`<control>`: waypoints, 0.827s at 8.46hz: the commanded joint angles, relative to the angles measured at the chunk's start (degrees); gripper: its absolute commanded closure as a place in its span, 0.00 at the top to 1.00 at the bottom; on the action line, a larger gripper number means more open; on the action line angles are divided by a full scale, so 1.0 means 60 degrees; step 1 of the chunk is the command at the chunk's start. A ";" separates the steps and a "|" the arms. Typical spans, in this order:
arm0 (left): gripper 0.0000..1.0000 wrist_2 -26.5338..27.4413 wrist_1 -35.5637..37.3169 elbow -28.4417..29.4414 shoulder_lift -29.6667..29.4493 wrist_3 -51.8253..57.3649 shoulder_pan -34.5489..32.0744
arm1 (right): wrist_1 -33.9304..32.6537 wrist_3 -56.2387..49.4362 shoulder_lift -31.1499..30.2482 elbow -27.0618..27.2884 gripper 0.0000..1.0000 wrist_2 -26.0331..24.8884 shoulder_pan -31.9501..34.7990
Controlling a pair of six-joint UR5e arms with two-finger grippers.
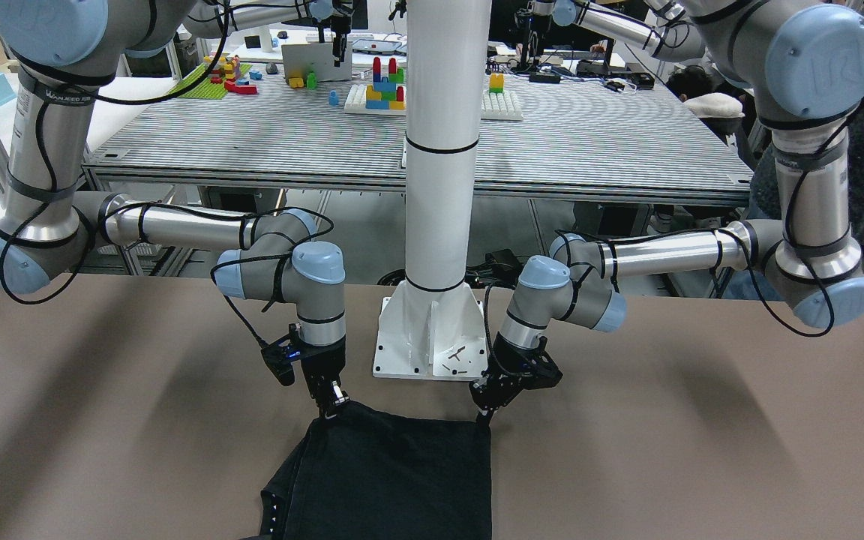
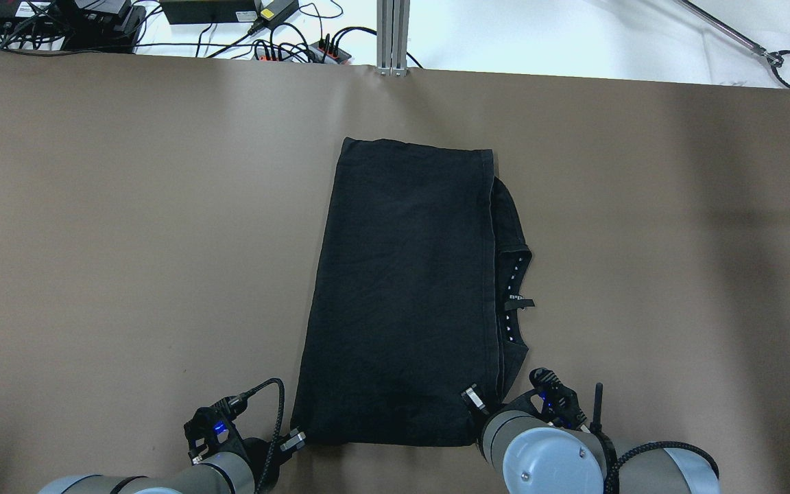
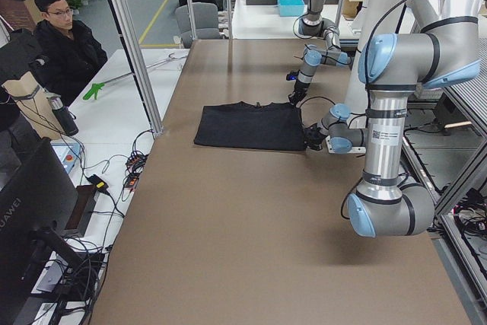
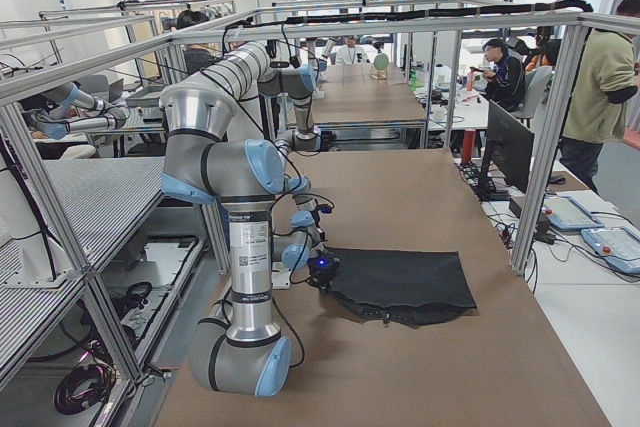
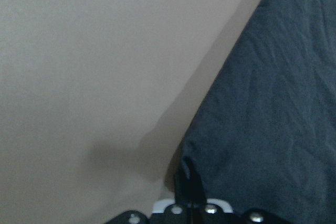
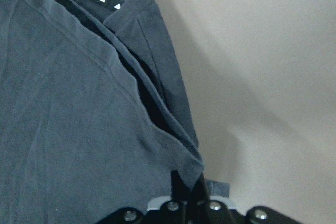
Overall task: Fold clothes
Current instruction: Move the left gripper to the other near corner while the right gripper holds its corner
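The clothes are one black garment (image 2: pixel 402 288), folded lengthwise into a long flat rectangle on the brown table (image 2: pixel 127 240). Its collar (image 2: pixel 515 288), with small white marks, sticks out on the right side. My left gripper (image 2: pixel 292 439) is shut on the garment's near left corner, as the left wrist view (image 5: pixel 188 182) shows. My right gripper (image 2: pixel 475 399) is shut on the near right corner, where several layers meet in the right wrist view (image 6: pixel 188 184). In the front-facing view the garment (image 1: pixel 394 480) lies just ahead of both grippers: left (image 1: pixel 483 416), right (image 1: pixel 336 401).
The white pillar (image 1: pixel 439 150) and its base plate (image 1: pixel 428 337) stand between the two arms, just behind the garment's near edge. Cables and power strips (image 2: pixel 285 41) lie beyond the table's far edge. A person (image 3: pixel 65 43) sits to the robot's left.
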 commanded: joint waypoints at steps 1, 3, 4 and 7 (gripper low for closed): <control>0.00 -0.0043 0.0050 -0.0354 0.0092 0.0012 -0.0037 | 0.0000 0.0008 -0.0013 0.0020 0.00 -0.0001 0.0000; 0.00 -0.0028 0.0224 -0.0941 0.0283 -0.0003 -0.0023 | 0.0000 0.0008 -0.0028 0.0252 0.00 0.0029 0.0014; 0.00 -0.0014 0.0516 -0.1378 0.0298 -0.0032 0.0021 | -0.0058 0.0022 -0.0086 0.0617 0.00 0.0043 0.0015; 0.00 -0.0028 0.1806 -0.2859 0.0240 -0.0223 0.0124 | -0.0248 0.0125 -0.0570 0.2430 0.00 0.0584 0.0029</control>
